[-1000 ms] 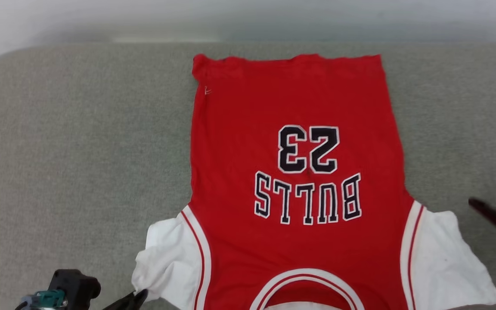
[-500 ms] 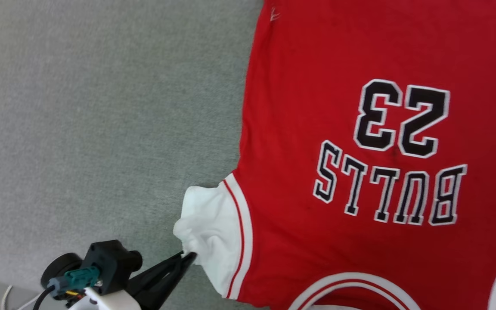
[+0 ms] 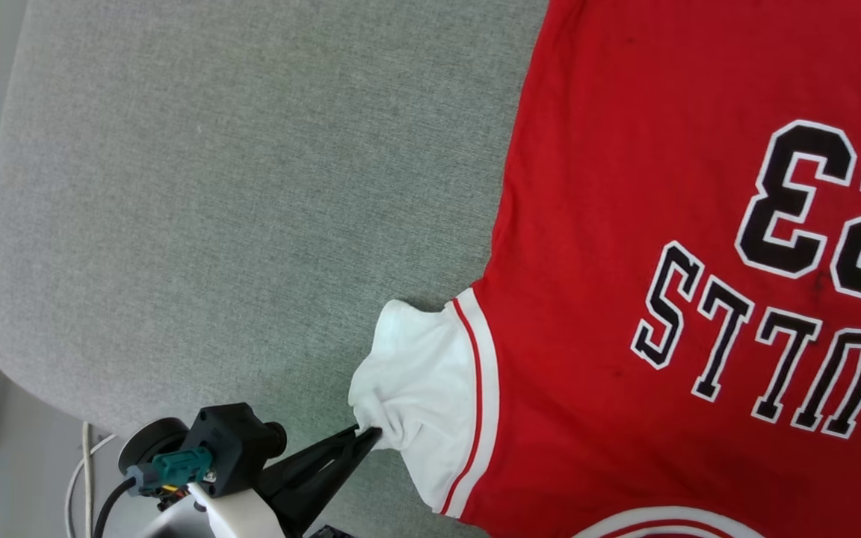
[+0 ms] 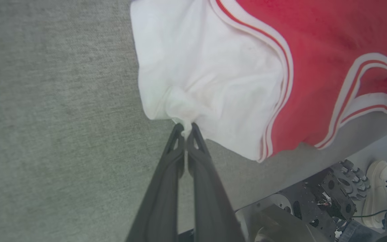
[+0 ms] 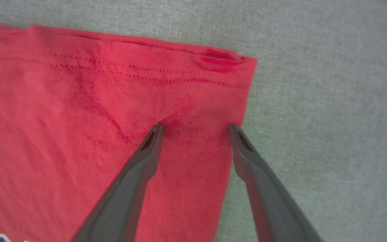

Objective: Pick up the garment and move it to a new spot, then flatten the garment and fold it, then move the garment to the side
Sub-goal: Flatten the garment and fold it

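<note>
- Position: one garment lies spread on the grey padded surface, printed side up. Its collar end reaches the surface's near edge.
- Left gripper: fingers pressed together, pinching the outer edge of the white sleeve above the surface, close to its near edge. The wrist view confirms cloth gathered between the tips.
- Right gripper: fingers spread wide, holding nothing. The tips are set at the red hem corner. One tip appears to dent the cloth and the other sits at the side edge, next to bare surface.
- Progress, as judged: the garment appears placed and largely flat. The pinched sleeve is puckered, so smoothing seems to be in hand.
- Outstanding: no fold is visible, and the move to the side is not yet done.
- Count: one garment, one sleeve in view, two grippers and one person's shoe beyond the surface's near edge.
</note>
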`<state>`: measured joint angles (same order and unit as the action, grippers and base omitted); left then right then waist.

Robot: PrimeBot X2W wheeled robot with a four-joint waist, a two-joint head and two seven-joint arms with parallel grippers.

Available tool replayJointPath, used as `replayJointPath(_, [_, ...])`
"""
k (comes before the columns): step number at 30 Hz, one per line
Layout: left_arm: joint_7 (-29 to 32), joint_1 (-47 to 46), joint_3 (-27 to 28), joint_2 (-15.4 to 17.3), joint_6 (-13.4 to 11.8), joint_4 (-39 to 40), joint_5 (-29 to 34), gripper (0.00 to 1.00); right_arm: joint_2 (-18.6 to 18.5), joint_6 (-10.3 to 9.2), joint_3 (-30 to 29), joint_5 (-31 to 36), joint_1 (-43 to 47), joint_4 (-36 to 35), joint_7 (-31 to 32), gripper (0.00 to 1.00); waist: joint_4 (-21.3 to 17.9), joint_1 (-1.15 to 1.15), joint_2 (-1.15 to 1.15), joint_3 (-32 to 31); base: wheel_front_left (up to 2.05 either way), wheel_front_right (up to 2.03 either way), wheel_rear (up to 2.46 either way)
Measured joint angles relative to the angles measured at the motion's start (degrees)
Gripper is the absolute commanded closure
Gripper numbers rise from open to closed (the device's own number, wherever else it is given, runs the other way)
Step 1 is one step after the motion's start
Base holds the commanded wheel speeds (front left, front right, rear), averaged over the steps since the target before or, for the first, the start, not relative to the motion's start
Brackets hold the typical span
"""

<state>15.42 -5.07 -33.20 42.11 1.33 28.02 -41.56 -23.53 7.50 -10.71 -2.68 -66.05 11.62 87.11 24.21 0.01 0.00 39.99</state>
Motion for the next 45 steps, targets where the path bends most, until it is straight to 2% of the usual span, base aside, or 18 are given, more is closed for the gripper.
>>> replayJointPath(7, [-1.1, -0.6, -0.1, -0.9, 0.3, -1.3, 0.3, 1.00, -1.0, 0.00, 0.9, 1.6, 0.5, 1.0, 0.8, 0.00, 1.1, -0.01, 0.00, 1.0, 0.00, 0.00, 0.00])
replayJointPath(8, [-1.4, -0.8, 0.0, -1.0, 0.3, -1.5, 0.3, 1.00, -1.1, 0.00, 0.8, 1.6, 0.6, 1.0, 1.0, 0.24, 1.1, -0.02, 0.00, 1.1, 0.00, 0.00, 0.00])
replayJointPath(9, [-1.5, -1.0, 0.0, -0.9, 0.3, -1.9, 0.5, 1.00, -1.0, -0.01, 0.6, 1.5, 0.6, 1.1, 1.2, 0.64, 1.1, -0.01, 0.00, 1.2, 0.00, 0.00, 0.00])
replayJointPath(10, [-1.5, -1.2, 0.0, -0.9, 0.5, -2.1, 0.6, 1.00, -0.9, 0.00, 0.6, 1.4, 0.8, 1.0, 1.2, 0.94, 1.1, -0.01, 0.00, 1.2, 0.00, 0.00, 0.00])
replayJointPath(11, [-1.6, -1.2, 0.0, -0.9, 0.6, -2.3, 0.6, 1.00, -0.9, -0.01, 0.6, 1.3, 1.0, 0.8, 1.2, 1.00, 1.1, -0.01, 0.00, 1.2, 0.00, 0.00, 0.00])
replayJointPath(22, [-2.9, -1.3, 0.4, -1.5, 0.8, -3.5, -0.9, 1.00, -0.7, 0.00, 0.4, -0.7, 6.6, 0.6, 1.7, 1.00, -0.7, -0.01, 0.00, -2.2, 0.00, 0.00, 0.00])
replayJointPath(29, [-2.5, -0.9, 1.1, -0.4, -0.6, -4.2, -0.6, 1.00, -0.2, 0.00, 0.5, -3.0, 14.5, 0.0, 1.1, 1.00, -3.7, -0.02, 0.00, -7.2, 0.00, 0.00, 0.00])
replayJointPath(35, [-2.6, 1.1, 2.0, 0.4, -2.0, -4.7, -1.2, 1.00, 0.4, 0.00, 0.1, -6.5, 22.5, -0.8, -1.0, 1.00, -6.9, -0.01, 0.00, -12.5, 0.00, 0.00, 0.00])
replayJointPath(36, [-3.0, 2.2, 2.0, 0.2, -2.5, -5.2, -2.1, 1.00, 0.8, 0.00, 0.9, -9.2, 27.0, -2.3, -1.7, 1.00, -8.9, -0.01, 0.00, -15.2, 0.00, 0.00, 0.00])
replayJointPath(41, [-3.1, 4.0, 1.8, 0.1, -3.6, -5.8, -2.5, 1.00, -0.1, 0.00, 3.2, -13.1, 35.2, -6.2, -2.3, 1.00, -12.3, -0.02, 0.00, -19.6, 0.00, 0.00, 0.00])
replayJointPath(45, [-4.0, 5.4, 1.9, 0.1, -4.6, -6.5, -2.3, 1.00, 0.2, 0.00, 2.4, -16.2, 41.9, -9.4, -3.3, 1.00, -15.2, -0.02, 0.00, -22.7, 0.00, 0.00, 0.00])
